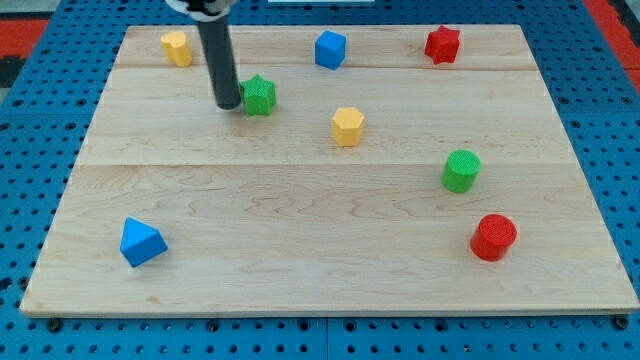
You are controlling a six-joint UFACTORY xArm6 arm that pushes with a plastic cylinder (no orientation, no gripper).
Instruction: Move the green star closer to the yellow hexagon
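The board (pixel 320 280), pale wood, fills most of the view over a blue pegged surface. My rod comes down from the view's top and ends at my tip (pixel 228 105), which has no jaws to open or close and holds nothing; it sits just left of the green star (pixel 259 95), touching it or nearly so, too close to tell. The star lies in the board's upper left part, and the yellow hexagon (pixel 347 126) is to its right and a little lower, near the middle. With the tip on the star's far side from the hexagon, I judge the push is at its start or just under way. The next move calls for a slide rightward and slightly toward the view's bottom, kept centred on the star so it does not spin off. Elsewhere: a blue triangle (pixel 141 242), a red cylinder (pixel 493 237), a green cylinder (pixel 461 170), a blue cube (pixel 330 49), a red star (pixel 442 44) and a yellow block (pixel 177 47).
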